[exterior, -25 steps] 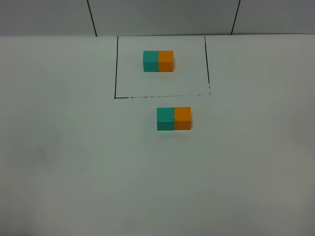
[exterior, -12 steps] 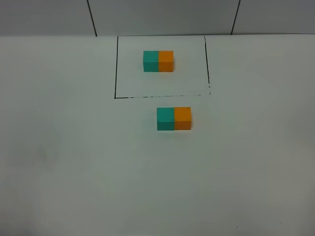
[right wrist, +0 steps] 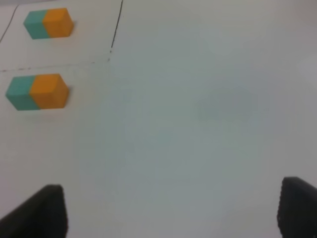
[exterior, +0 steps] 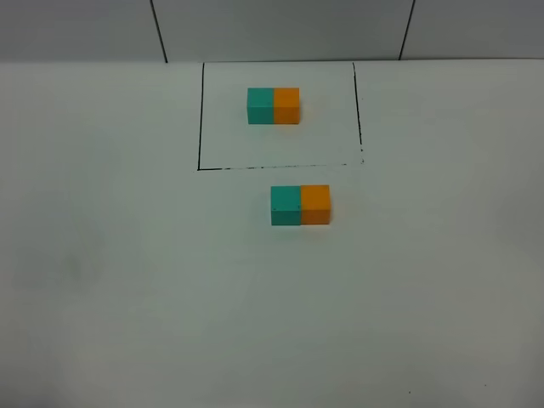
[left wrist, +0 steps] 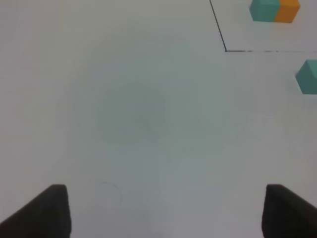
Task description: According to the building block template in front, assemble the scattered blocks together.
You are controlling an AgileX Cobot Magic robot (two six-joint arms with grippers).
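Note:
The template, a teal-and-orange bar (exterior: 273, 105), lies inside a thin black drawn rectangle (exterior: 200, 127) at the back; it also shows in the left wrist view (left wrist: 275, 10) and the right wrist view (right wrist: 48, 23). Just in front of the frame line, the loose teal cube (exterior: 286, 206) and loose orange cube (exterior: 315, 205) sit touching side by side, teal left, orange right. The right wrist view shows both (right wrist: 37, 91); the left wrist view shows only the teal one (left wrist: 308, 76). My left gripper (left wrist: 166, 213) and right gripper (right wrist: 171, 210) are open and empty, far from the cubes.
The white table (exterior: 127, 280) spreads around the cubes. A grey wall with dark seams (exterior: 158, 30) stands behind the table's back edge. Neither arm shows in the exterior high view.

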